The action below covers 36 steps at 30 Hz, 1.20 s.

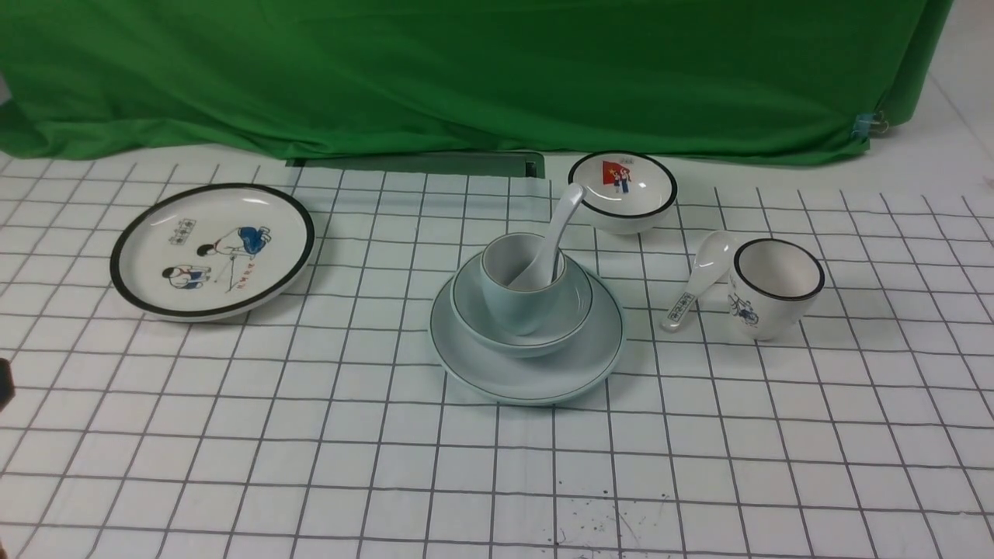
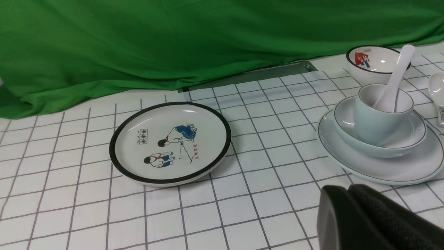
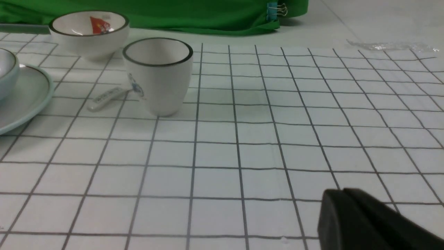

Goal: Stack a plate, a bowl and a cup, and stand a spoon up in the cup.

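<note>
Left claw (image 2: 350,208), dark and padded, jaws closed on nothing, raised above the grid-patterned table (image 1: 311,466) near the picture plate. Right claw (image 3: 347,215), likewise closed and empty, over bare grid well apart from the dishes. In the front view only a dark sliver of the left arm shows at the 9 o'clock edge.

Centre of the table: the plate (image 1: 543,373), pale blue-green with a thin dark rim line, carries the bowl (image 1: 474,307), which carries the cup (image 1: 509,307), upright. The spoon (image 1: 555,233) stands in the cup, bowl end down, handle leaning toward 1 o'clock over the rim.

Around the stack: picture plate (image 1: 213,250) at 9 o'clock, well apart; small black-rimmed bowl (image 1: 622,191) at 1 o'clock, near; printed spoon (image 1: 699,279) and black-rimmed cup (image 1: 773,289) at 3 o'clock, the spoon lying just beside that cup. Green cloth (image 1: 466,70) hangs behind.
</note>
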Tool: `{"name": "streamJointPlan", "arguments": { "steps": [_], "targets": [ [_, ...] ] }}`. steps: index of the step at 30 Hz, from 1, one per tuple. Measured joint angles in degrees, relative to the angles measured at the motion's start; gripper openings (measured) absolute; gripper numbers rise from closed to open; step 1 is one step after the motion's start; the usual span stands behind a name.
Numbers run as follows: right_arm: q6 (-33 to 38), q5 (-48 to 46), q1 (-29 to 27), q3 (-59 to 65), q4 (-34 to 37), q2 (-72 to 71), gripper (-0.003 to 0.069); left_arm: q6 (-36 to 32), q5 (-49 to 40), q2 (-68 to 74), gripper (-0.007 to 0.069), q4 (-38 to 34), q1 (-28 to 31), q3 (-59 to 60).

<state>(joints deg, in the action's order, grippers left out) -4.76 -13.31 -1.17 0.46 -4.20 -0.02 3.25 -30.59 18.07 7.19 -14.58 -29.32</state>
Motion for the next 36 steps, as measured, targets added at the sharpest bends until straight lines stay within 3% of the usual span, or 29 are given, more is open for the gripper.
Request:
{"name": "streamJointPlan", "arguments": {
  "steps": [28, 36],
  "targets": [
    [-0.05, 0.06, 0.0, 0.0, -0.06, 0.0, 0.004, -0.12, 0.0, 0.0, -0.0029, 0.05, 0.0, 0.0],
    [-0.05, 0.17, 0.0, 0.0, -0.06, 0.0, 0.0063, -0.22, 0.0, 0.0, -0.0029, 4.37, 0.0, 0.0]
  ]
}}
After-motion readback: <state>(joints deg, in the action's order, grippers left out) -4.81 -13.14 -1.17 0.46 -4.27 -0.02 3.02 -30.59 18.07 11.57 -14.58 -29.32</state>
